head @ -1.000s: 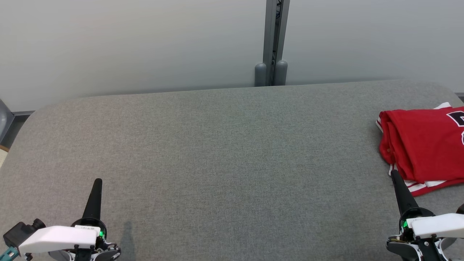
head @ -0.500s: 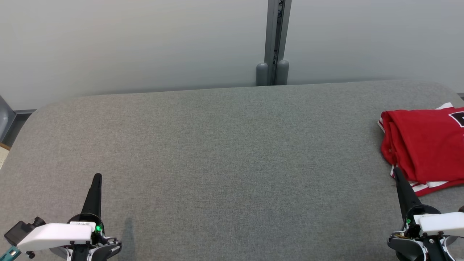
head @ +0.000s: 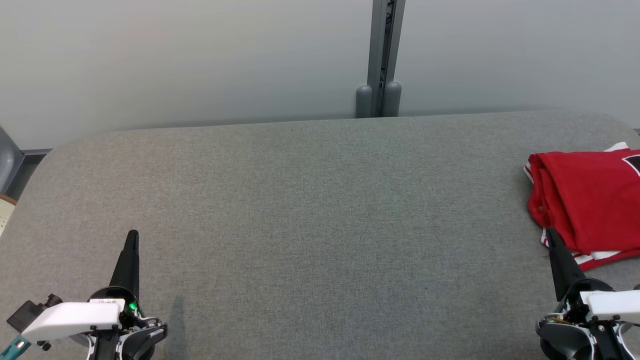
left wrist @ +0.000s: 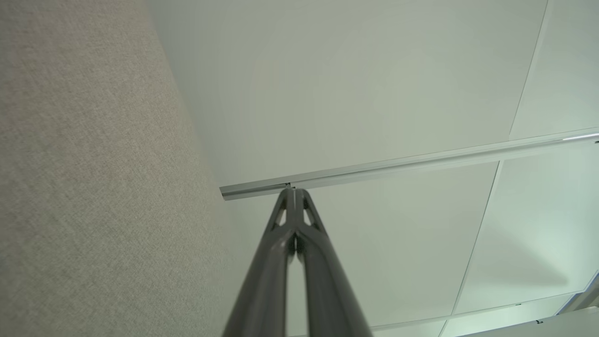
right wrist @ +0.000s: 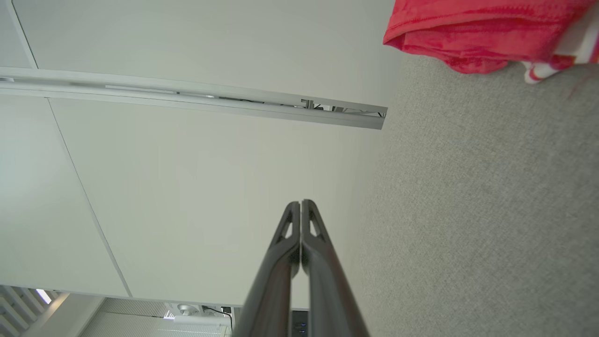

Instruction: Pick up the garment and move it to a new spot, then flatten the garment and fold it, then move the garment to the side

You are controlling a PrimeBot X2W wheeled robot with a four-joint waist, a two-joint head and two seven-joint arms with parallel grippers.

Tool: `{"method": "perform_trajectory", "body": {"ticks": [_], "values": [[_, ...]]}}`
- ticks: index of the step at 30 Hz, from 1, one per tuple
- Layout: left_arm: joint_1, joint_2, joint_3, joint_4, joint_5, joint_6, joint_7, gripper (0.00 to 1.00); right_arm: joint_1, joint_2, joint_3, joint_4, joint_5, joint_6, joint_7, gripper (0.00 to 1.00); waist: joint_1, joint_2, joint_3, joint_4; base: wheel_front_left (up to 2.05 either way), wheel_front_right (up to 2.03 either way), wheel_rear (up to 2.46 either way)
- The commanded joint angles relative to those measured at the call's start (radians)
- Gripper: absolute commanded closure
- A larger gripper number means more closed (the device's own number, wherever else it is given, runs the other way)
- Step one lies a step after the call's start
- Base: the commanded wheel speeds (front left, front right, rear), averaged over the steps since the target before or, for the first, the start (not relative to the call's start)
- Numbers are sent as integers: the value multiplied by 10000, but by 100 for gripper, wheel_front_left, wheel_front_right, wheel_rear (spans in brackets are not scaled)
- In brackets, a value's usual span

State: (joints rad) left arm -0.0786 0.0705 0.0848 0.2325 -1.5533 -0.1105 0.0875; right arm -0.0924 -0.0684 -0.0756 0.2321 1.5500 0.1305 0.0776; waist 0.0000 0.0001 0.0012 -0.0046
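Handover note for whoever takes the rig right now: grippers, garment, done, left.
Left gripper: shut, empty, above the near left of the table.
Right gripper: shut, empty, at the near right, its tip just short of the garment's near corner and not gripping it.
Garment: red with white trim, folded in layers, lying at the table's right side, partly cut off by the head view's edge.
Done, by the look of it: folded and set to the side.
Left: probably nothing; check the fold is neat.
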Motion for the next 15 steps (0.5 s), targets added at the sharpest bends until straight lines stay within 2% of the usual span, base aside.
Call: {"method": "perform_trajectory", "body": {"ticks": [1, 15], "values": [[-228, -16, 94, 22, -183, -87, 50, 100, -102, -52, -51, 25, 221, 4, 72, 100, 0, -1, 3, 7, 0, 0, 0], [-376, -129, 231, 151, -682, -244, 216, 100, -191, -27, -140, 134, 858, 4, 186, 100, 0, -1, 20, 46, 0, 0, 0]]}}
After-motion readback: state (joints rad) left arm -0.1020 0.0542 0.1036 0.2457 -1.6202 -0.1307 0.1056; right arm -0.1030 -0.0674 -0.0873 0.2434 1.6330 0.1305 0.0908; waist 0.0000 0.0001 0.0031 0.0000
